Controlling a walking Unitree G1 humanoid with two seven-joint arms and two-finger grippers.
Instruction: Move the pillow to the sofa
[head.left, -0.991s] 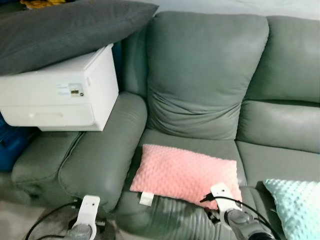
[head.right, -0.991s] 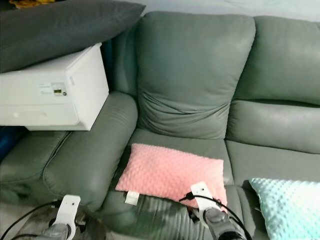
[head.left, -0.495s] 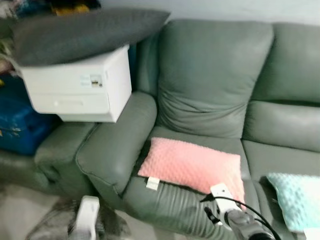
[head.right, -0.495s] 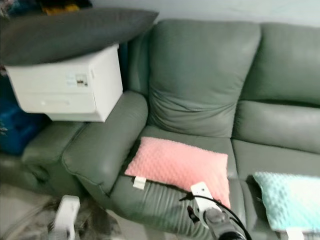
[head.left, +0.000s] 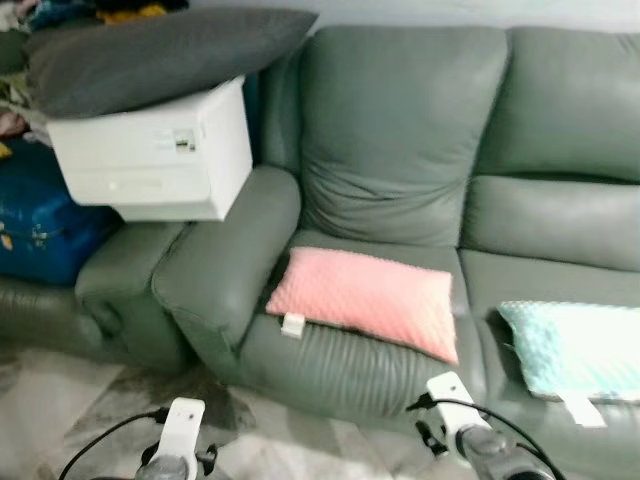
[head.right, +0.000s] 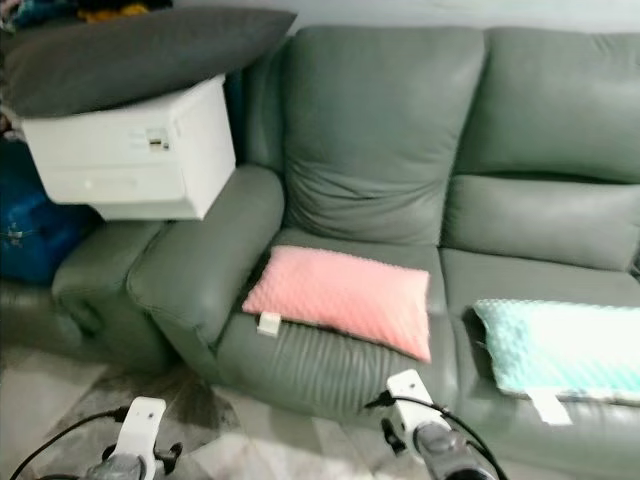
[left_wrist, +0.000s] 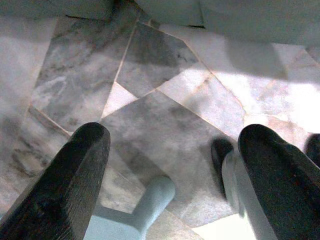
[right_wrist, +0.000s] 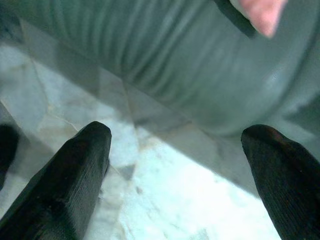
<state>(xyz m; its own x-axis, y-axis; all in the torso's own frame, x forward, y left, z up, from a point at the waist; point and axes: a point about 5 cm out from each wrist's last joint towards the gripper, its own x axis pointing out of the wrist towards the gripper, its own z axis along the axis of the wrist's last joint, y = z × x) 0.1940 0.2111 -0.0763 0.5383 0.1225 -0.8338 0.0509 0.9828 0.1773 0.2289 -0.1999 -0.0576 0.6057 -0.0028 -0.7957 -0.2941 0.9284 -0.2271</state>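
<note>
While the pink pillow (head.left: 365, 297) lies flat on the grey sofa (head.left: 400, 150) seat beside the armrest, the left gripper (left_wrist: 172, 165) and right gripper (right_wrist: 175, 165) hang low over the marble floor (left_wrist: 150, 110), fingers spread wide, holding nothing

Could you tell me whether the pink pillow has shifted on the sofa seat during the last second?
No. The pink pillow lies beside the same armrest; the camera moved.

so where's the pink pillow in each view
Left eye view: pink pillow on the sofa seat, centre.
Right eye view: same seat, slightly left of centre.
Right wrist view: its pink corner at the upper edge.
Left wrist view: floor tiles.
Shared landmark: the ribbed seat front.
</note>
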